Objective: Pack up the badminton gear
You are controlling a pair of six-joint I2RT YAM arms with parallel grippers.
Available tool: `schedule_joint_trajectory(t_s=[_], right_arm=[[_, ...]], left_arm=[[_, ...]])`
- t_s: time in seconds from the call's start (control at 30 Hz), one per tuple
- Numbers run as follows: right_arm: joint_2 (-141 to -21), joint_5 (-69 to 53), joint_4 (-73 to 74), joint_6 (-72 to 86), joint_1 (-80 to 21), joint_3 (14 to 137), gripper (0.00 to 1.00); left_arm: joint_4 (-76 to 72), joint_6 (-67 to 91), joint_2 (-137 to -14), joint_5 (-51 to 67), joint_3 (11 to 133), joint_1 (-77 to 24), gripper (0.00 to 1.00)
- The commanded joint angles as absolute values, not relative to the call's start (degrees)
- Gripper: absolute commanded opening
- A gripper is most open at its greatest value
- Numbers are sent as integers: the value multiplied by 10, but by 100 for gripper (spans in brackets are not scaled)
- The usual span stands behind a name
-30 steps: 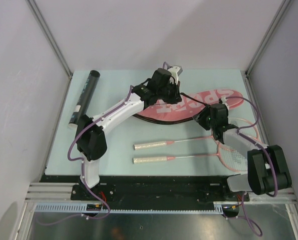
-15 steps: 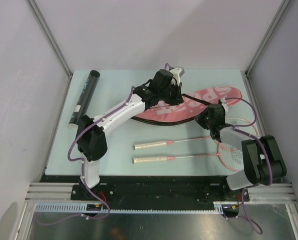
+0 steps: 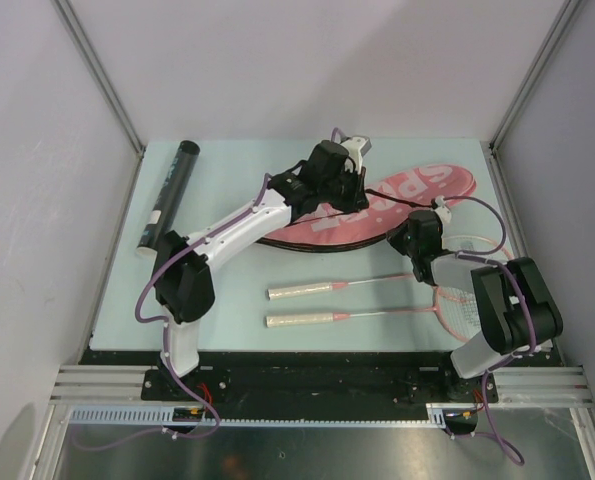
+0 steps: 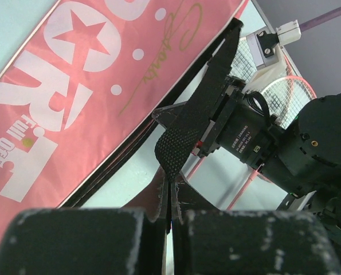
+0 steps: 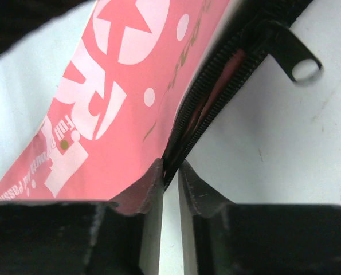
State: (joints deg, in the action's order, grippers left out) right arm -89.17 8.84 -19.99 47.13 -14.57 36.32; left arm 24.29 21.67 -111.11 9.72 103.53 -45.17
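Lying flat under both sets of jaws, the pink SPORT racket bag (image 3: 447, 188) shows its zipper (image 5: 207, 86) parted a little. Only pink lining is visible in the gap, and what is inside cannot be told. The left gripper (image 4: 170, 197) has its jaws pressed almost together, pinching the black strap (image 4: 184, 137) that rises just ahead of them. The right gripper (image 5: 170, 172) has its jaws nearly closed on the bag's zippered edge, with the zipper pull (image 5: 296, 57) ahead and to their right. Both rackets (image 3: 299, 291) lie on the table (image 3: 217, 170) outside the bag, nearer the bases than the right jaws. The black tube (image 3: 167, 195) lies well to the left of the left jaws.
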Motion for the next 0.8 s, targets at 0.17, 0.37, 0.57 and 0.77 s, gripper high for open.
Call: schedule_joint_trajectory(t_s=[0.17, 0.37, 0.57, 0.77], right_arm=[[-842, 69, -318, 406, -148, 338, 0], [-786, -132, -266, 433, -105, 350, 0], [-753, -293, -154, 426, -84, 417, 0], [-758, -383, -123, 403, -83, 455, 0]], left_arm=[[237, 186, -1069, 81, 1037, -452, 1], [270, 126, -1070, 97, 1051, -411, 23], [315, 41, -1078, 79, 1067, -396, 39], [341, 16, -1059, 219, 1058, -396, 68]])
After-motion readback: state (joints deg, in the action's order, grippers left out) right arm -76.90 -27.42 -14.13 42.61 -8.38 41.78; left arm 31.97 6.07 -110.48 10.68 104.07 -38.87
